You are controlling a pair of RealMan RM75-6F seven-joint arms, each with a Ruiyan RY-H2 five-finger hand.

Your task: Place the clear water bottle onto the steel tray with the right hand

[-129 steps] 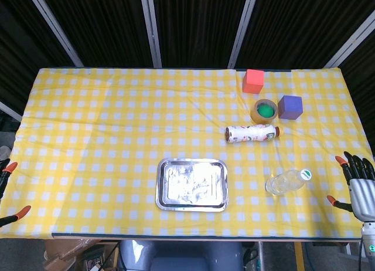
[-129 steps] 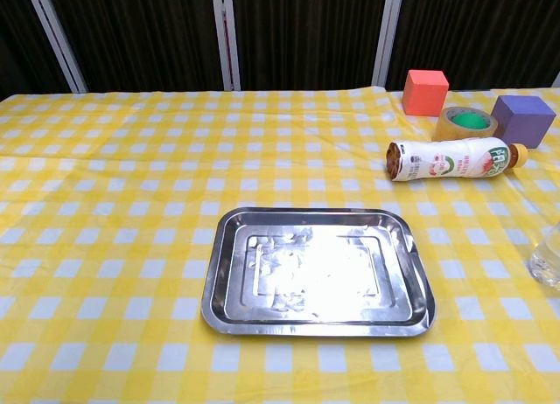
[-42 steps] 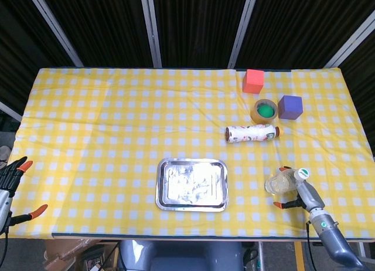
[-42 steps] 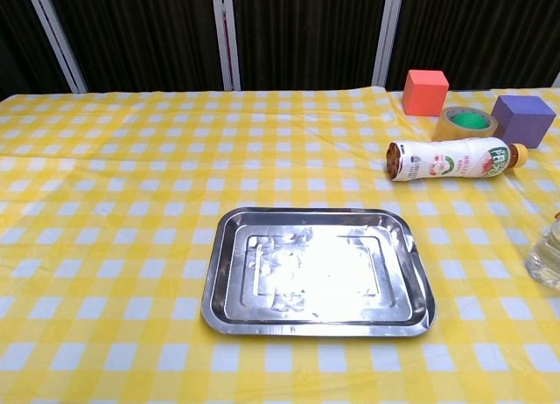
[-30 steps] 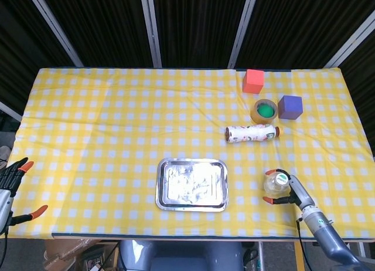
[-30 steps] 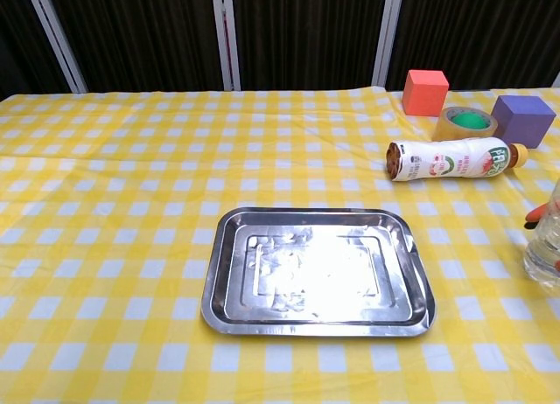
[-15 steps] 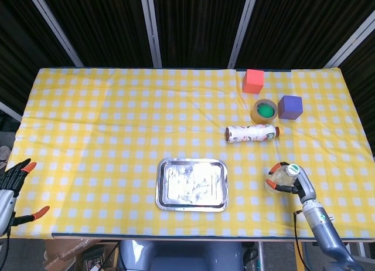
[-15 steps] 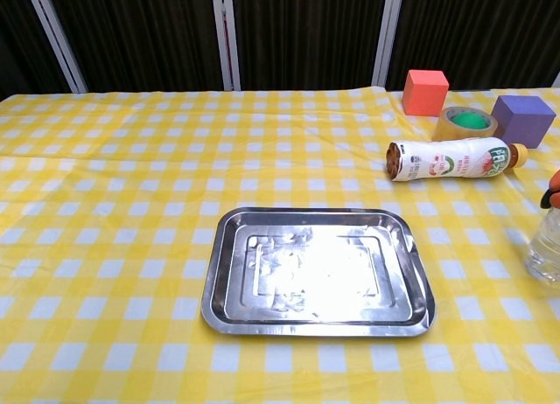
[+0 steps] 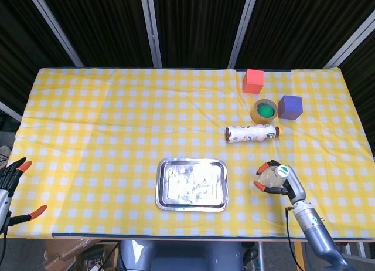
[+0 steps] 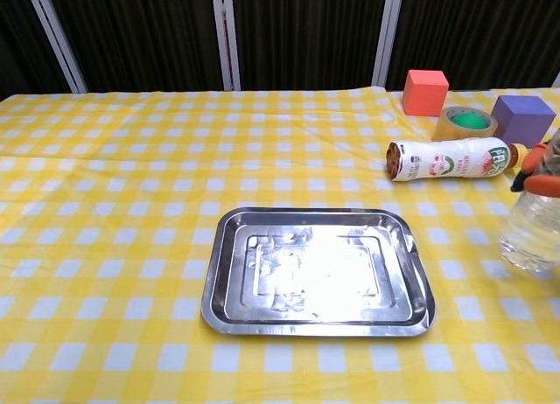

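The clear water bottle (image 9: 271,177) (image 10: 528,231) is held upright by my right hand (image 9: 281,180) (image 10: 542,168), whose orange-tipped fingers wrap its upper part; it hangs right of the steel tray. The steel tray (image 9: 191,184) (image 10: 317,270) lies flat and bare near the front middle of the yellow checked table. My left hand (image 9: 10,183) sits at the table's front left corner, fingers spread, holding nothing; the chest view does not show it.
A white labelled bottle (image 9: 252,132) (image 10: 448,159) lies on its side behind the tray's right end. Further back stand a tape roll (image 9: 264,110) (image 10: 465,122), a purple cube (image 9: 290,107) (image 10: 521,118) and a red cube (image 9: 253,81) (image 10: 425,92).
My right hand came in from the right edge, took hold of the standing clear bottle and carried it a little left toward the tray. The left hand barely shifted.
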